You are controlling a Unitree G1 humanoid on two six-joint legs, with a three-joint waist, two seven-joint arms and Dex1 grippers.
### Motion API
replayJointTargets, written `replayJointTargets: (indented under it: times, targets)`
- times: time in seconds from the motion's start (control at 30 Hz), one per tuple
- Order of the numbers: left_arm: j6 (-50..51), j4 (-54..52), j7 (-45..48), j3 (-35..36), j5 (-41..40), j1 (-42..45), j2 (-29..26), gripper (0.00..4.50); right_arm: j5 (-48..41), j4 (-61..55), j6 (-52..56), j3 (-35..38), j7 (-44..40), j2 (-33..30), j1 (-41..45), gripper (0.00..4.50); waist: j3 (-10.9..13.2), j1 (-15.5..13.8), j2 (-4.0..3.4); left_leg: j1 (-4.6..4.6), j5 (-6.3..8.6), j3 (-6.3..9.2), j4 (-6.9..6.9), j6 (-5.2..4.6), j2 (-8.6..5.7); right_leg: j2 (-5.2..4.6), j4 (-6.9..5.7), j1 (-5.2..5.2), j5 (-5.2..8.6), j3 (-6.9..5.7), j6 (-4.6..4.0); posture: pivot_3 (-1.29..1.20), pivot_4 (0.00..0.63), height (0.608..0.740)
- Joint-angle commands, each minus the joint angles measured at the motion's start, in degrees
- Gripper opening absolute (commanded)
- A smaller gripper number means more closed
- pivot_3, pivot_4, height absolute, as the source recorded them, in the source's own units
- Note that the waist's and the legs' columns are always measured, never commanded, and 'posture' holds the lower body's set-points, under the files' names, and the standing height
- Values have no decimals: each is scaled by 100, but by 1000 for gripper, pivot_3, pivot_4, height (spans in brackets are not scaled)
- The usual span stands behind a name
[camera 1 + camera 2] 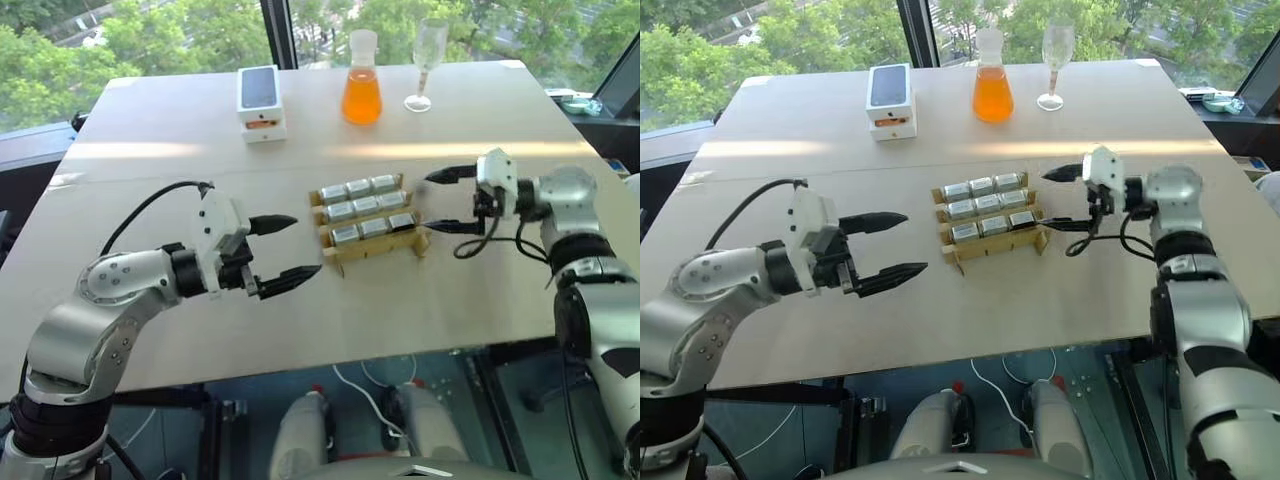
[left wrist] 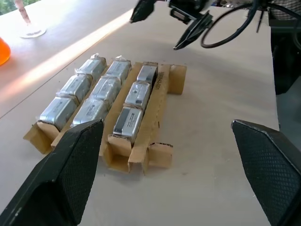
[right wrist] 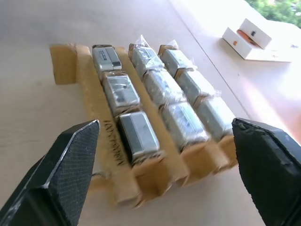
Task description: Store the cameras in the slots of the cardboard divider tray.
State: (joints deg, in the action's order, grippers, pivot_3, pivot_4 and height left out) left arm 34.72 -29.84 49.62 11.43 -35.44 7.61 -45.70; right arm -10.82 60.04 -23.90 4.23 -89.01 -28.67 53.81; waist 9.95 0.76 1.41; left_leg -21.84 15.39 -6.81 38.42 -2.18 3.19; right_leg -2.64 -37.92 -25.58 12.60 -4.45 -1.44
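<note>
1. the cardboard divider tray (image 2: 162, 87) is raw tan corrugated card, matt, with rough cut edges.
2. the cameras (image 3: 136, 134) have dull silver-grey metal-looking shells with darker faces; several sit in crinkly clear film that catches the light.
3. the table (image 1: 150, 150) is pale wood-look board, smooth with a soft sheen.
4. the left gripper (image 1: 285, 254) and right gripper (image 1: 445, 200) have black fingers; their pads (image 2: 268, 165) show a fine textured, rubbery matt surface.
5. the flask (image 1: 361, 78) and wine glass (image 1: 428, 62) are clear glossy glass.
6. the phone box (image 1: 260, 100) is smooth white card.
</note>
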Motion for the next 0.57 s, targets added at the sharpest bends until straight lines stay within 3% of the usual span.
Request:
replayJointTargets:
  times: [0.03,0.2,0.43,0.57]
  targets:
    - [-442,161,-393,330,277,-650,394,4500,-725,-1807,1104,674,886,-168,-1504,4464,-13,-19,-4,-2,0,2,-3,0,0,0,4,-1,0,-3,0,0,150,740]
    - [-1264,408,-839,312,908,-1573,1047,4500,-736,-3696,2111,935,2343,-241,-3378,4464,-3,-7,-16,-5,1,2,-6,0,-4,-12,5,-5,2,-9,3,0,150,740]
    - [-2153,940,-1175,236,1471,-2104,1594,4500,-847,-4690,2808,1083,3422,-176,-4260,4464,-10,-19,-15,24,16,-2,-4,-27,3,6,-8,7,7,0,20,0,150,740]
    - [-2476,1133,-1165,286,1568,-2271,1701,4500,-861,-4759,2736,950,3322,-256,-4411,4464,-10,-30,-15,11,15,7,-4,-30,6,15,-5,-1,7,-4,19,0,150,740]
